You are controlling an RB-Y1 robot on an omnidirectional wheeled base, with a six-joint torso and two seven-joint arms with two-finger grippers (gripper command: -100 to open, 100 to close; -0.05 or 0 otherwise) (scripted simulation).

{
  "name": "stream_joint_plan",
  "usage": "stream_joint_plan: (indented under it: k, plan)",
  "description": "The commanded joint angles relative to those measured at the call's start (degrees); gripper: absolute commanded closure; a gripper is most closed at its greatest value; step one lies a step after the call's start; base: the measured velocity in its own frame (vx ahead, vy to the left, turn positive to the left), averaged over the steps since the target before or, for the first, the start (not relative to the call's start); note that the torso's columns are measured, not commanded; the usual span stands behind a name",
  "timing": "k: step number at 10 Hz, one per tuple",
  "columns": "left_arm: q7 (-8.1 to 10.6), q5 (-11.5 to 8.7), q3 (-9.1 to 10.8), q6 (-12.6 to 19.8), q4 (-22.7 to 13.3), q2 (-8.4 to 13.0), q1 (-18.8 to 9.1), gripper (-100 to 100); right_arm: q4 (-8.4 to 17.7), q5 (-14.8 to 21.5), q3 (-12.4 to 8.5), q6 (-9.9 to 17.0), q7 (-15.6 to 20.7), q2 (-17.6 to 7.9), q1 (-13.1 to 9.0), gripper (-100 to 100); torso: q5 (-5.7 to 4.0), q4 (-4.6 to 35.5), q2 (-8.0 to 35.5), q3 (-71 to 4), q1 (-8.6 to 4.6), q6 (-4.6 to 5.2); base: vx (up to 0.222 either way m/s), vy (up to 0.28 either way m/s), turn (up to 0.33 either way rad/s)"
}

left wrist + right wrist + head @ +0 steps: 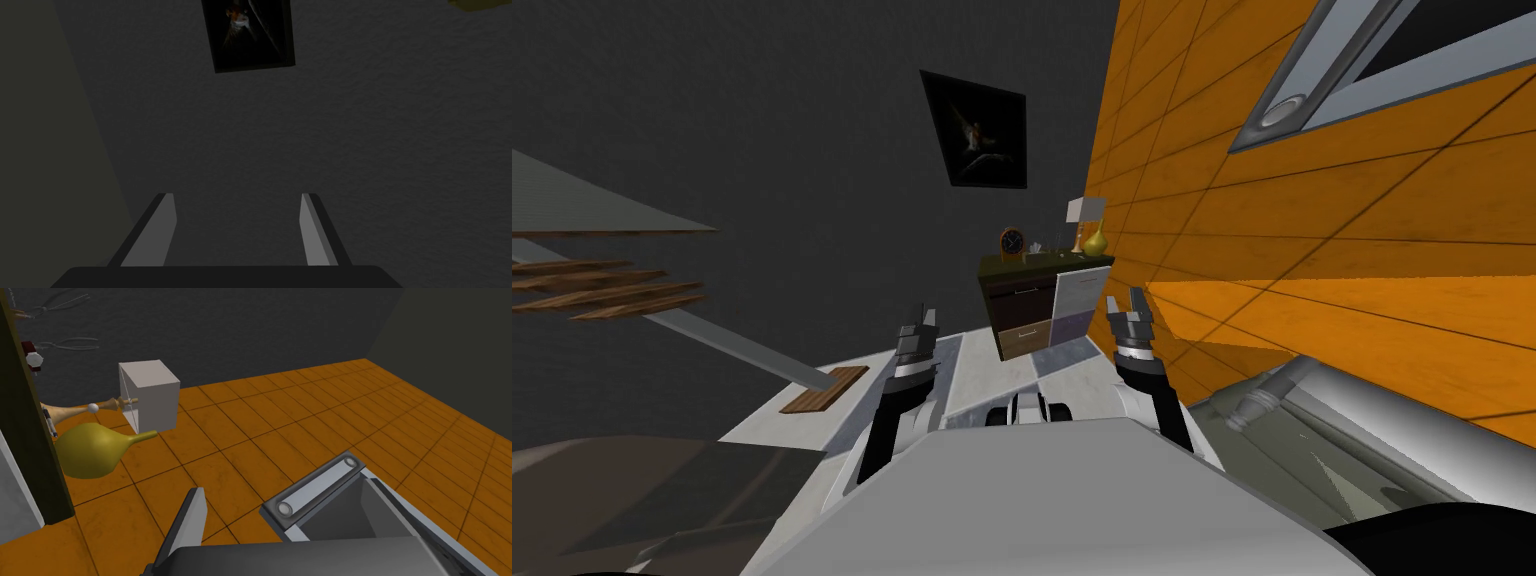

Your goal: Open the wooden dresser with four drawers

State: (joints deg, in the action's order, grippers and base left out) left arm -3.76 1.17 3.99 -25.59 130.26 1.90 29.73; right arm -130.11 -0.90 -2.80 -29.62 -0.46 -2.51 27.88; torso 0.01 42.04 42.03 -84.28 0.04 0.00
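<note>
Both arms are raised ahead of me. The left gripper (921, 314) is empty, and its fingers (165, 225) stand spread about a third of its wrist view apart.

Beyond it and a little right, the dresser (1042, 300) stands on the floor in the corner where the dark grey wall (812, 150) meets the orange tiled wall (1312, 230), well apart from both grippers. All four drawer fronts sit flush: two brown on its left half, a white and a pale purple on its right.

A clock (1011, 241) sits near the top's left edge. A white-shaded lamp (1084, 209) and a yellow vase (1095, 240) are at its right edge by the orange wall.

The right gripper (1124, 300) is just beside that wall, holding nothing. Both fingers show, and the head view has the pair parted. A grey frame (320, 488) is close by
</note>
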Motion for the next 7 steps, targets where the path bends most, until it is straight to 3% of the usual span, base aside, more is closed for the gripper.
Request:
stream_joint_plan:
  k: [1,7]
  plan:
    - [0.0,0.0,0.0,0.0,0.0,0.0,0.0,0,0.6,1.3,-0.1,-0.4,3.4,-2.9,0.1,-100,0.0,0.2,0.1,-0.3,0.0,0.0,0.043,0.032,-0.008]
    - [0.0,0.0,0.0,0.0,0.0,0.0,0.0,0,2.0,4.7,-0.1,-1.3,12.2,-6.1,0.6,-100,-0.02,0.2,0.2,-0.3,-0.05,0.0,0.047,0.037,-0.01]
